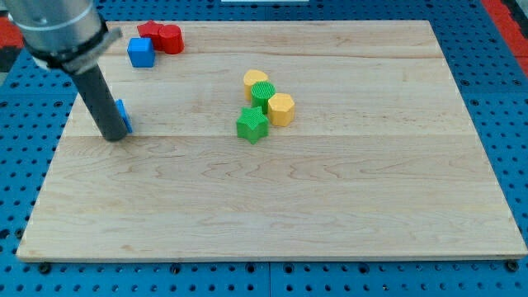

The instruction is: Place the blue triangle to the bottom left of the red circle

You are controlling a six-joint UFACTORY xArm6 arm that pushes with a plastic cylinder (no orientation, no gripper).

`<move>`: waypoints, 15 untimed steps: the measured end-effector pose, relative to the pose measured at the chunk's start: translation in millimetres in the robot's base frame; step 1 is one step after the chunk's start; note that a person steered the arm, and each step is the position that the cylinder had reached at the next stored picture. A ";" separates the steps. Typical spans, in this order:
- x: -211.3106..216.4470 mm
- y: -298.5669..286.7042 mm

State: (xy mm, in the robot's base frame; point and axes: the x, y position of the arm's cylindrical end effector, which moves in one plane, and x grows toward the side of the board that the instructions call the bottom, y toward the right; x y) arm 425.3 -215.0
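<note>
Tip [114, 138] of the dark rod was down on the wooden board [330, 206], close to its left edge in the view. It's just a plain rod end, so it wasn't clamped on anything, only pressing sideways.

Right beside it, on the view's right of the rod and a touch toward the top from the tip, sat the blue triangle [123, 115]. The rod covered most of it, so only a blue sliver showed and I honestly couldn't make out the shape from that. It looked to be touching the rod.

Well up from the tip, toward the view's top and slightly right, was a blue cube [141, 52]. Just past that, further up and right, were two red blocks touching each other: a knobbly red block [149, 30], and the red circle [172, 39] on its right side. So the blue triangle lay below and left of the red circle, but well apart from it, with the blue cube roughly between them.

Way over to the right of the tip, about mid-board, four blocks were bunched together: a green star [252, 124] nearest the tip's level, a yellow block [256, 81] up top, a green block [263, 94] tucked under it, and a yellow hexagon [281, 109] on the far right.
</note>
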 end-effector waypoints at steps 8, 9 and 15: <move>-126.6 -28.9; -123.6 -48.8; -77.1 51.7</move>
State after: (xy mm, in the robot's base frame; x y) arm 348.2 -163.3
